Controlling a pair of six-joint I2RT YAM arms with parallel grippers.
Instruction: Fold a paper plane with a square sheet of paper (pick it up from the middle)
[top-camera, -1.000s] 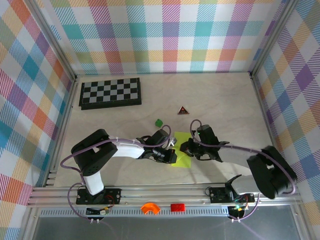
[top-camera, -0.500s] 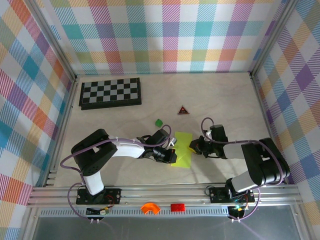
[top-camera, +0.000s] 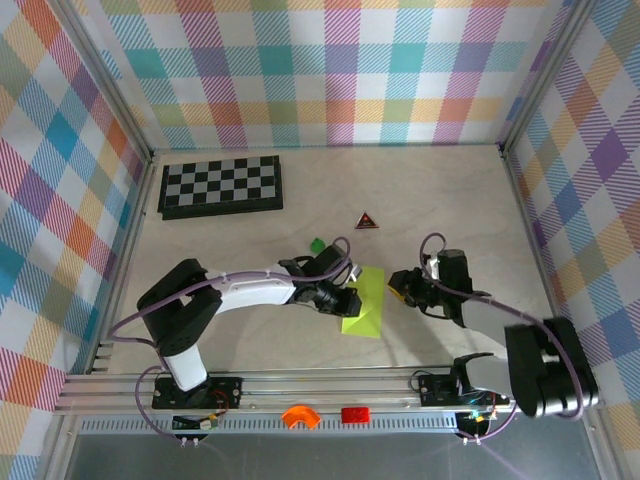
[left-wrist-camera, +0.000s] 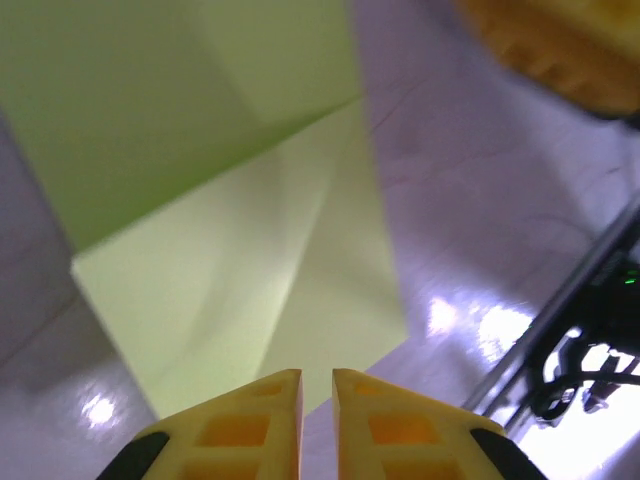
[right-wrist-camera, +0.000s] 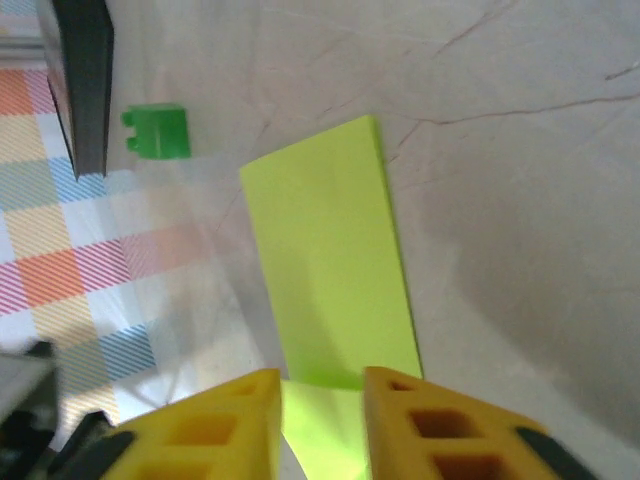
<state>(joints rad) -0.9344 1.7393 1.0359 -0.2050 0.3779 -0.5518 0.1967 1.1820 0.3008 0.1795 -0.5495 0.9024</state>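
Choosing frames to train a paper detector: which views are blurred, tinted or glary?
Top external: sharp and evenly lit, paper clear. Left wrist: purple cast, two glare spots on the table, a blurred orange shape top right, paper soft. Right wrist: paper and green block fairly crisp, a soft shadow on the table at right.

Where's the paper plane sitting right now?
In the top view the paper plane lies mid-table between the left tool and the right tool, nearer than the small green block.
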